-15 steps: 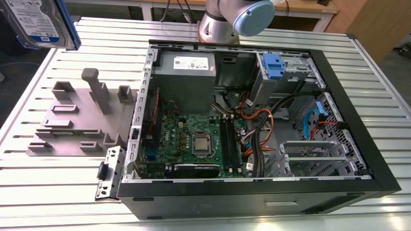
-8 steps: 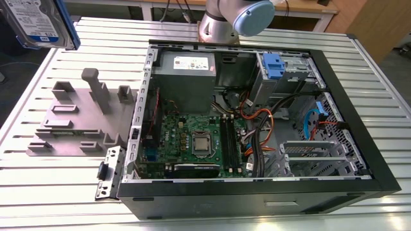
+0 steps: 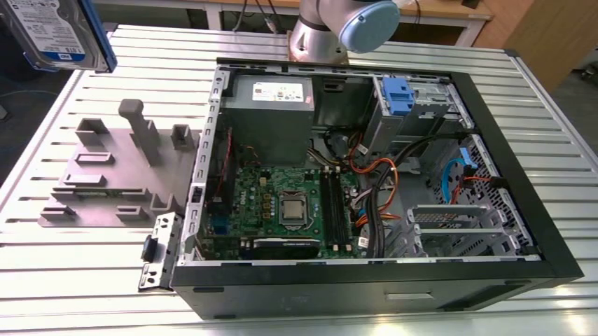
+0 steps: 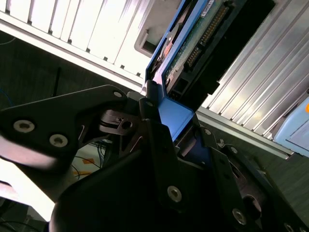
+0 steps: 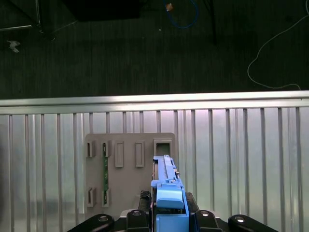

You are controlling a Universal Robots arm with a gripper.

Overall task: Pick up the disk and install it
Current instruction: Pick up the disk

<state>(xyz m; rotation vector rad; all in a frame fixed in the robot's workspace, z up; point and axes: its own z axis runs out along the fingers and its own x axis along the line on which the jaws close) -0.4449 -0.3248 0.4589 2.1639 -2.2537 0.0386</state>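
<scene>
Blue-framed, the disk (image 3: 56, 31) sits clamped edge-on in the tool (image 5: 170, 215), high above the grey holder (image 3: 103, 175), presumably to clear its posts.

Room-wise it's a ribbed silver metal table (image 3: 84, 280) with light glaring off the slats, dark carpet-ish floor (image 5: 120, 58) beyond its edge with a blue cable (image 5: 182, 26) and a white cable (image 5: 249, 71) lying loose, plus a wooden desk (image 3: 439, 10) behind.
</scene>
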